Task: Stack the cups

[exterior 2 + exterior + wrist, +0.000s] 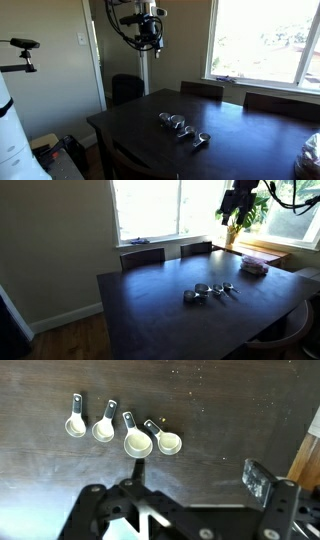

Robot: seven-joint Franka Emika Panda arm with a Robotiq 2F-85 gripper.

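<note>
Wrist view has your claw (176, 488) along the lower edge, looking straight down. Its jaws are spread as wide as they go, and nothing sits between them. Further up that picture, clear of the claw, the four cups (138, 444) lie in a row on the dark bench (235, 400). They are mouth up, and each has a short flat handle pointing towards the top of the frame. The two at the left of the row look smaller and the two at the right bigger. Neighbours sit just beside one another, but you cannot tell from here whether any rims touch. None sits inside another.

In an exterior view the claw (238, 204) hangs high over the bench (150, 310), well apart from the cups (203, 289), which lie in a loose line near the middle of the top. In an exterior view from another side, the claw (150, 38) is again up in the air, and the cups (176, 124) run in a slanting line on the bench (250, 140) below it.

Beyond the cups, a pinkish stack (254, 266) rests near the bench's far edge. Two chairs (142, 257) are pushed in on the far side. Behind them is a bright window (150, 210), with a leafy plant (248, 218) beside it
</note>
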